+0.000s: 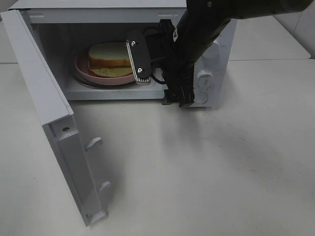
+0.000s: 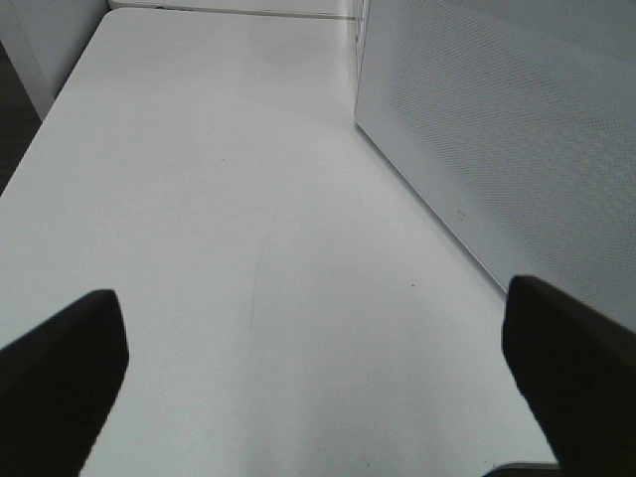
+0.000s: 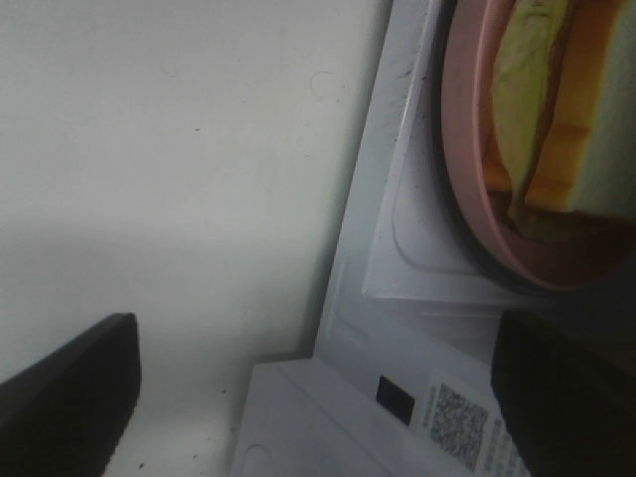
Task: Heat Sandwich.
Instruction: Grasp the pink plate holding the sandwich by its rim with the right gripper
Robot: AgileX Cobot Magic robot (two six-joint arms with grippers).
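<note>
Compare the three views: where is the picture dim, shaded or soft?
Exterior high: the microwave cavity is dim, yet the sandwich reads clearly; the arm throws a soft shadow on the table. Left wrist: even, bright light; the tool's fingers are dark and blurred. Right wrist: the close plate looks soft; shade crosses the table.

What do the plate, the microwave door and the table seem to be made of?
Plate: smooth pink ceramic or melamine, judging by its even, slightly glossy rim. Door: white plastic or painted metal; matte, with moulded latch hooks. Table: matte white, perhaps laminate; no grain shows.
</note>
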